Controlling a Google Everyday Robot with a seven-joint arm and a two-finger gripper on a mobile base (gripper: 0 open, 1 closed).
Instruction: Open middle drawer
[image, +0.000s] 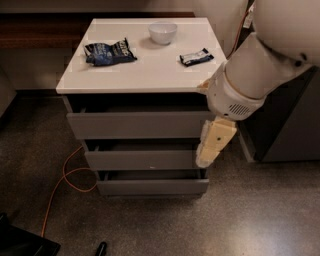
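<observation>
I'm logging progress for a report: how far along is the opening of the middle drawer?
Still under way: the approach, with the end effector hanging at the right end of the middle drawer. In hand: moving the open end effector toward the drawer; whether it touches cannot be told. Left: the pull itself, as its front looks about in line with the top drawer and bottom drawer.

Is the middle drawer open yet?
Shut. The middle drawer front lines up with the top drawer and bottom drawer, not pulled out. The end effector is beside its right end.
</observation>
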